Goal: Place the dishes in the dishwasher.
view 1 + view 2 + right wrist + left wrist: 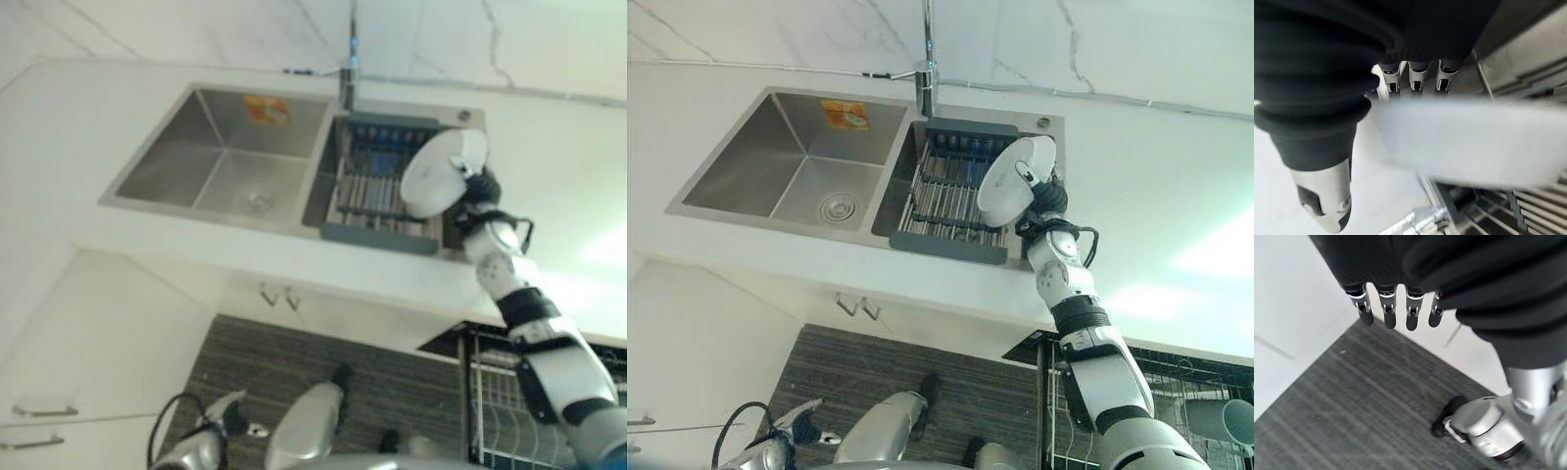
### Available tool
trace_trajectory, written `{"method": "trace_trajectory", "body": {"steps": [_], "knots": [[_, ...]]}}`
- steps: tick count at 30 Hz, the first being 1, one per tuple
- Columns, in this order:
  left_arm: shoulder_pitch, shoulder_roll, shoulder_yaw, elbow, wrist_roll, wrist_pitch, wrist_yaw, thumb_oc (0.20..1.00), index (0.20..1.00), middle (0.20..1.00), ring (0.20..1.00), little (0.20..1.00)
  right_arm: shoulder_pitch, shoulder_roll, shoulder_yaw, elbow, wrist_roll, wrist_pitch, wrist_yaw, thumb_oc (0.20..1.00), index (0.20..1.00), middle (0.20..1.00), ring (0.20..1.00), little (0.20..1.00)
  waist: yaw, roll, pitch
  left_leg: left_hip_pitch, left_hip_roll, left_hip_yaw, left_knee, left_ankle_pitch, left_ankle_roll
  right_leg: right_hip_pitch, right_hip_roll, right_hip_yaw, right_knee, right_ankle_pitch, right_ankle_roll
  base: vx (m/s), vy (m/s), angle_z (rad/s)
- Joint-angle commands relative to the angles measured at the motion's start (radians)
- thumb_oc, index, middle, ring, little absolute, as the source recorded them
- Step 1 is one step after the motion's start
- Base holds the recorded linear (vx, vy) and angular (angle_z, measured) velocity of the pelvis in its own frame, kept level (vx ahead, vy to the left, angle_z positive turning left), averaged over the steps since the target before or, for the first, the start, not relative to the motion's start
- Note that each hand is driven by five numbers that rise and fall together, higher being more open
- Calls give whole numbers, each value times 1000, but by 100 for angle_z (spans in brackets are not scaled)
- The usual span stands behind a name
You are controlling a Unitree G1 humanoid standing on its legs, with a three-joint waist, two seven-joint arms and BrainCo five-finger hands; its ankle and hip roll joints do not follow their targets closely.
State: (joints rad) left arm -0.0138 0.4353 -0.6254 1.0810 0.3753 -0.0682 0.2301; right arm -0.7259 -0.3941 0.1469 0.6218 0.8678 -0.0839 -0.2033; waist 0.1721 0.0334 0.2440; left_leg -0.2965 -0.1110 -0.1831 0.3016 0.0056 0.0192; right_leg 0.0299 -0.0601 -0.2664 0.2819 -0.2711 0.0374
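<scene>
My right hand (1048, 201) is raised over the counter and is open at a white plate (443, 172), tilted on edge above the right end of a grey drying rack (945, 196) in the sink's right basin. In the right wrist view the plate (1464, 142) runs across between the fingers (1415, 81) and the thumb (1327, 210). The dishwasher's wire rack (500, 392) stands pulled out at the lower right, below the counter edge. My left hand (1388, 313) hangs low over the dark striped floor (1366, 401), fingers straight and holding nothing.
The steel left basin (216, 157) holds nothing, with a faucet (349, 69) behind the divider. White counter (568, 176) surrounds the sink. Cabinet drawers with handles (44, 411) stand at the lower left. A pale cup (1239, 421) sits in the dishwasher rack.
</scene>
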Motion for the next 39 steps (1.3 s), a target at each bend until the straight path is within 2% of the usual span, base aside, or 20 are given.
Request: {"method": "trace_trajectory", "body": {"steps": [1,10,11,12,13,21,24,26,27,31,33,34,37,39], "knots": [[-5,5,9,9,-17,48,20,1000,1000,1000,1000,1000,-27,-44,9,-24,23,-50,32,1000,1000,1000,1000,1000,20,12,-35,33,45,41,-2,-94,-29,-82,-51,-7,18,97,29,6,-23,4],[9,-7,26,41,8,74,4,1000,1000,1000,1000,1000,-44,-50,9,-43,12,-19,17,1000,1000,1000,1000,1000,31,5,-28,26,41,33,-2,-88,-28,-83,-49,-17,18,100,29,5,-15,8],[4,-3,22,37,6,68,-1,1000,1000,1000,1000,1000,-50,-53,13,-39,2,-6,3,909,909,909,909,909,31,6,-26,25,40,32,-2,-88,-27,-85,-48,-17,18,102,29,0,0,0],[3,-1,21,33,3,63,-4,1000,1000,1000,1000,1000,-53,-55,13,-32,-10,10,-18,379,379,379,379,379,31,6,-24,24,39,30,-2,-88,-27,-86,-48,-16,18,102,30,0,0,0],[4,1,19,31,0,60,-5,1000,1000,1000,1000,1000,-53,-58,15,-26,-22,13,-31,200,200,200,200,200,31,6,-24,24,38,30,-2,-87,-26,-87,-47,-16,18,103,30,0,0,0],[-2,-4,15,35,0,38,-7,1000,1000,1000,1000,1000,-60,-62,21,-10,-48,-5,-61,200,200,200,200,200,31,5,-14,20,42,33,-2,-90,-26,-92,-44,-11,18,105,31,0,0,0],[-5,-3,10,30,29,37,3,1000,1000,1000,1000,1000,-58,-70,30,-17,-167,-21,-104,200,200,200,200,200,26,4,-15,20,46,40,-2,-91,-26,-94,-45,-6,18,106,32,0,0,0],[-5,-4,7,31,45,86,-5,1000,1000,1000,1000,1000,-54,-79,32,-17,-186,-37,-124,200,200,200,200,200,23,5,-16,21,48,45,-2,-94,-26,-94,-44,-5,18,106,32,-18,-8,0],[-6,-7,11,52,20,148,-21,1000,1000,1000,1000,1000,-55,-84,33,-18,-221,-76,-146,200,200,200,200,200,19,6,-16,21,51,50,-2,-96,-26,-97,-43,-1,18,106,32,-48,-15,-2],[-7,-21,34,104,51,190,-27,1000,1000,1000,1000,1000,-70,-75,46,-71,-323,-173,-209,200,200,200,200,200,13,5,-17,36,55,53,-2,-107,-24,-96,-42,14,18,108,32,-52,-3,-9],[5,-34,42,128,45,241,-49,1000,1000,1000,1000,1000,-79,-55,60,-147,-390,-240,-254,200,200,200,200,200,10,6,-23,54,59,55,-2,-117,-23,-90,-43,27,18,105,31,-54,24,-24],[19,-41,53,146,43,253,-56,1000,1000,1000,1000,1000,-79,-43,66,-189,-418,-276,-269,200,200,200,200,200,9,2,-34,66,64,60,-2,-124,-24,-82,-45,31,18,102,33,-23,14,-31],[47,-56,89,170,49,257,-53,1000,1000,1000,1000,1000,-49,-24,70,-321,-486,-326,-317,200,200,200,200,200,1,-13,-60,92,80,84,-2,-141,-27,-64,-46,42,18,94,35,-7,-37,-46],[54,-63,103,174,50,267,-51,1000,1000,1000,1000,1000,-23,-16,63,-410,-528,-337,-335,200,200,200,200,200,-13,-22,-75,105,93,102,-2,-150,-30,-56,-44,51,18,88,37,-6,-55,-36]]}}
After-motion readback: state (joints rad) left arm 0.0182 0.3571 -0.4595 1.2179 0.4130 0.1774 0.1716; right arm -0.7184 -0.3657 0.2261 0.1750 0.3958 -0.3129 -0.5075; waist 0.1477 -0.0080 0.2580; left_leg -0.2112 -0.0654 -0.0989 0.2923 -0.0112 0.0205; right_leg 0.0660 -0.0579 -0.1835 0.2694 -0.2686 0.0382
